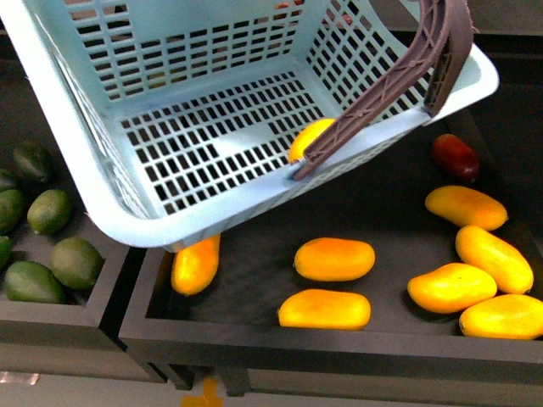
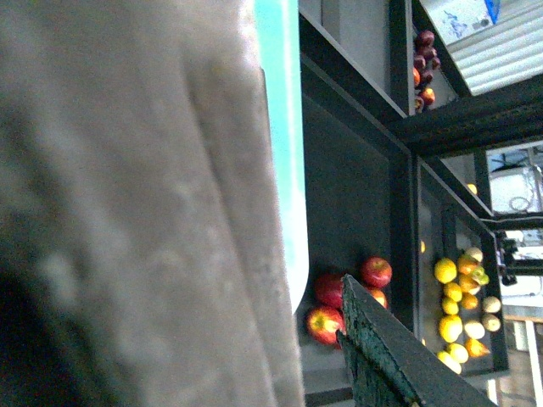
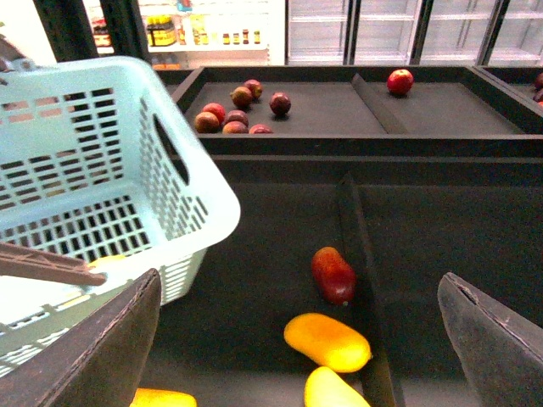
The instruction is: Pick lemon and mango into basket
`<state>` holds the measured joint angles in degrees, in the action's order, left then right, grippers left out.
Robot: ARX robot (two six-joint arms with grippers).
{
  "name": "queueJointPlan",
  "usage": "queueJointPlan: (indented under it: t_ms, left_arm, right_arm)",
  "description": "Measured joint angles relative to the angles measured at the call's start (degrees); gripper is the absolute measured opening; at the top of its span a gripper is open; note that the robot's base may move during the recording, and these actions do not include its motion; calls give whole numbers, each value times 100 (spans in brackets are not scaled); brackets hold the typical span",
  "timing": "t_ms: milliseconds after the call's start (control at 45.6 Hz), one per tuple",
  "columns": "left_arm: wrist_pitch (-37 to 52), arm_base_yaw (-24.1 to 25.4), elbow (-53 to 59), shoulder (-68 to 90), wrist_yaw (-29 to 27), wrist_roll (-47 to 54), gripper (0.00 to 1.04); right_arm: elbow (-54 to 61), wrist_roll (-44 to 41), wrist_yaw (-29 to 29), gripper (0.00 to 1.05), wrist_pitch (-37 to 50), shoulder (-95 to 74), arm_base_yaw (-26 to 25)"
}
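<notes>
On the far left the avocados lie in their own compartment, outside the task. Of the left gripper we cannot tell the state: a blurred grey surface very near the lens fills its wrist view, and only one dark finger is clear. We suppose this arm carries the basket, because the basket hangs tilted above the display and nothing else has hold of it. The tilt explains where the lemon is: it rests in the low front corner of the basket floor, against the wall and partly behind the brown handle. So we judge this half of the task done. Below and to the right, the other mangoes lie loose in the display tray, none of them in the basket. The right gripper hovers over the right end of this tray with its fingers spread wide and nothing between them. Under it lies the mango, just beside a dark red fruit. We read this wide opening as preparation to come down around that mango.
</notes>
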<state>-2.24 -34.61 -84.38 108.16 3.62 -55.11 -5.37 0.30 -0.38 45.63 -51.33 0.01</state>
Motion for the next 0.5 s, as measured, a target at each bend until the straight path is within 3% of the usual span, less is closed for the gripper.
queueJointPlan:
  t_ms: [132,219,285,504]
  left_arm:
    - [0,-11,0,0,39,42,29]
    - [0,-44,0,0,94,-2,29]
    - [0,-66,0,0,111,2,29]
    - [0,-116,0,0,201,-11,29]
  right_arm:
    - [-4,17,48,96,-17,4,0]
    - [-1010,1038,1272,96,-2822,-50,33]
    - [-1537,1512,1327,96,-3950,-407,-197]
    - [-2743,2374,1058,96,-3711,-2273,-817]
